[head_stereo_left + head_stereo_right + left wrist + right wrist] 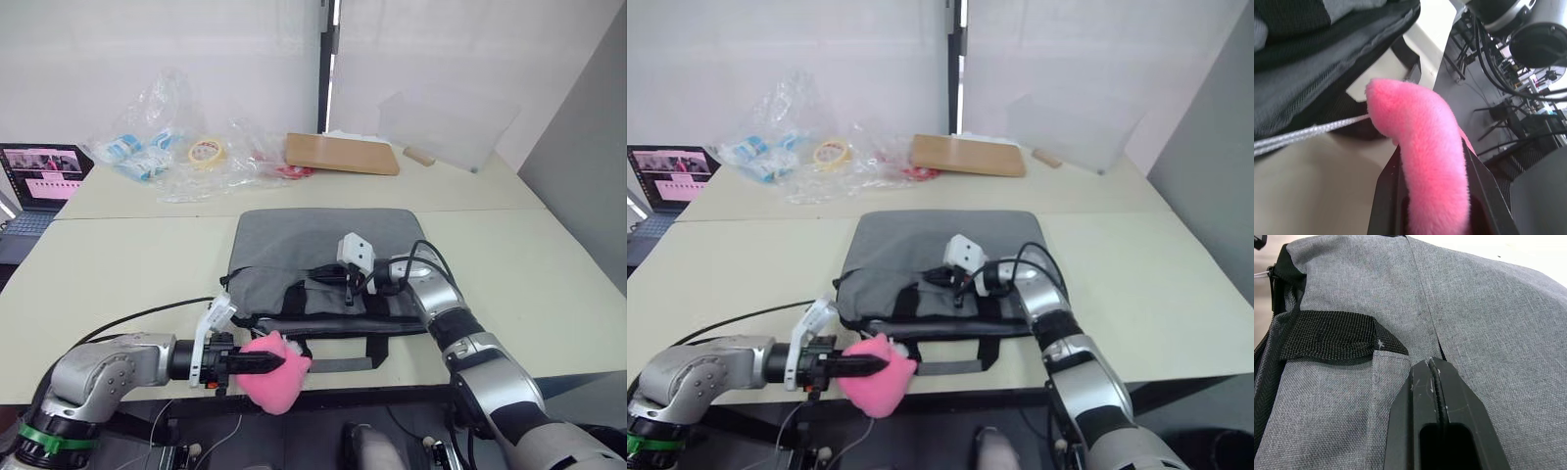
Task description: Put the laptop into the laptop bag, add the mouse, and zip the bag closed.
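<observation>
At the near table edge, the left gripper [263, 363] is clenched on a fluffy pink ball [279, 372], which bulges out between and beyond the two black fingers [1388, 196]. The ball sits just beside the near-left corner of the laptop bag [294, 245], close to its lower strap handle [338, 366] that lies on the table [118, 274]. The laptop bag lies flat at mid-table, grey face up; its contents cannot be seen from outside. The right gripper [330, 275] rests over the near part of the bag, beside the upper handle strap [1327, 340], with its fingers [1437, 401] pressed together and nothing between them, the tips against the grey fabric. Farther back on the table, a wooden board [342, 154], a roll of yellow tape [205, 153] and crumpled clear plastic bags [162, 132] holding blue-labelled items lie along the far edge. At far left stands a small dark laptop with a lit screen [41, 174].
</observation>
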`<state>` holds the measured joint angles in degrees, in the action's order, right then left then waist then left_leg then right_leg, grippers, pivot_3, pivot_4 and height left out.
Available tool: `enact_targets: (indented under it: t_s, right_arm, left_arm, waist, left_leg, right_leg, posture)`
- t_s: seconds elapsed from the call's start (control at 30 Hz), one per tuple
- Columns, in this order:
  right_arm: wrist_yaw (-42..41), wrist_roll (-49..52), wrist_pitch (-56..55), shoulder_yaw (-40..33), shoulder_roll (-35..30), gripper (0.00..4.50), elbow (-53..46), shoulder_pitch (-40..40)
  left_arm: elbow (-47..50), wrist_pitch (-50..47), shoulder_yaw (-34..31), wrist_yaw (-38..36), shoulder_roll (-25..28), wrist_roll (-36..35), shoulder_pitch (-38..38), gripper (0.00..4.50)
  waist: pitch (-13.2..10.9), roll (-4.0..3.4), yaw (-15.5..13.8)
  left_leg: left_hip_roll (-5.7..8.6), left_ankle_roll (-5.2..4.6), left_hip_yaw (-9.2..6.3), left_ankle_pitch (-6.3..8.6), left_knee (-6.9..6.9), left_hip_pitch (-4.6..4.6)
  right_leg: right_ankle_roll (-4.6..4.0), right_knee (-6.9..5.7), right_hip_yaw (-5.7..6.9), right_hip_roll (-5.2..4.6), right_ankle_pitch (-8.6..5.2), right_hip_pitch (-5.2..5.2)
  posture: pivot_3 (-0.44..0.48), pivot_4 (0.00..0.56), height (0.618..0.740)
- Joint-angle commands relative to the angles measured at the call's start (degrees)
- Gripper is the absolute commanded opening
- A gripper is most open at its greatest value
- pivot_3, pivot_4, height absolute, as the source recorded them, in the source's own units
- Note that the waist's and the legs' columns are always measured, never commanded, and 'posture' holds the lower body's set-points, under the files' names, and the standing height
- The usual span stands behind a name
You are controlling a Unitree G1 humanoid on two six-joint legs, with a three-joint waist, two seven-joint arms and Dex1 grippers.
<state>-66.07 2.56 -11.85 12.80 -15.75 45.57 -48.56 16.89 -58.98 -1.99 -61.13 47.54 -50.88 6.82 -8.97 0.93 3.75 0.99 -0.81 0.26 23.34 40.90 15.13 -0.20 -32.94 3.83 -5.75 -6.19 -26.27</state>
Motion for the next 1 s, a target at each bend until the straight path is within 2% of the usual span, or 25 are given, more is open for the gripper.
enact_targets:
  t_s: [0.03, 0.17, 0.4, 0.7, 1.0]
  right_arm:
    - [-3.01, 1.83, 3.31, -0.53, 0.11, 0.0, -1.27, 2.3]
    - [-7.66, 6.34, 6.54, -2.28, 0.36, 0.0, -7.36, 1.96]
    - [-10.79, 9.97, 12.71, -3.25, 0.62, 0.0, -12.98, -1.69]
    - [-8.28, 6.02, 6.56, -1.72, 3.08, 0.0, -3.85, -4.37]
    - [-3.98, -2.32, -3.1, 1.22, 1.98, 0.0, 8.35, -4.72]
  left_arm:
    - [-0.42, 2.67, -2.74, -3.9, 2.73, 0.4, -2.35, 0.04]
    - [-1.4, 5.99, -5.09, -6.56, 5.9, 2.2, -7.28, 0.04]
    - [-1.1, 6.65, -7.98, -6.96, 6.43, 1.4, -10.43, 0.04]
    - [0.31, 6.55, -8.44, -6.2, 5.68, 0.74, -11.8, 0.04]
    - [3.69, 4.83, -8.56, -5.05, 4.82, -1.7, -13.92, 0.04]
  waist:
    - [-0.01, -0.02, -0.02]
    - [-0.09, -0.14, 0.07]
    - [-0.24, -0.38, 0.19]
    - [-0.28, -0.44, 0.14]
    - [-0.27, -0.43, 0.19]
  left_leg:
    - [0.0, 0.0, 0.0, 0.0, 0.0, 0.01]
    - [-0.03, 0.0, -0.04, 0.0, -0.09, 0.16]
    - [-0.02, 0.07, -0.02, -0.04, -0.08, 0.65]
    - [0.0, 0.09, -0.02, -0.03, -0.11, 0.72]
    - [0.0, 0.12, -0.01, -0.03, -0.09, 0.63]
  right_leg:
    - [0.0, 0.01, 0.0, 0.0, 0.0, 0.0]
    - [0.0, 0.14, 0.08, 0.04, 0.0, -0.16]
    - [-0.04, 0.19, 0.21, 0.04, 0.02, -0.98]
    - [-0.04, 0.27, 0.27, 0.02, 0.02, -0.99]
    - [-0.04, 0.21, 0.24, 0.0, 0.02, -0.88]
  posture:
    - [0.0, 0.15, 0.74]
    - [0.0, 0.15, 0.74]
    - [0.0, 0.15, 0.74]
    - [0.0, 0.15, 0.74]
    - [0.0, 0.15, 0.74]
